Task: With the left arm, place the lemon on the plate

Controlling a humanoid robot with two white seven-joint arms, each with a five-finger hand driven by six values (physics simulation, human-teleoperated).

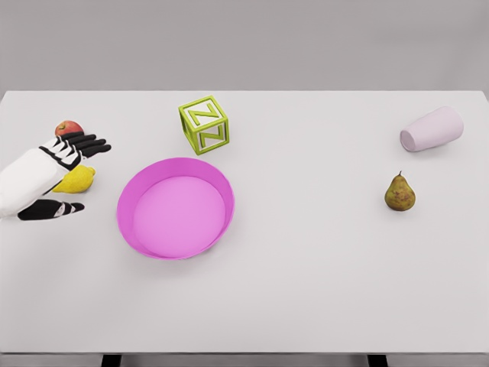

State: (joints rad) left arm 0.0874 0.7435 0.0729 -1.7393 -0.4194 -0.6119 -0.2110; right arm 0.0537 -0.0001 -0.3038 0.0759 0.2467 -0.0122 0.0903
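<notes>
you only see part of the lemon [79, 180]: the left hand [55, 172] covers its near-left side, so you can't tell whether the palm touches it. just beyond the fingers [90, 143], a red fruit [68, 127] is half hidden behind them. the left arm is cut off at the frame's left edge.

Yellow lemon [79, 179] lies near the table's [306, 306] left edge. Empty magenta plate [130, 200] sits upright just beside it.
</notes>
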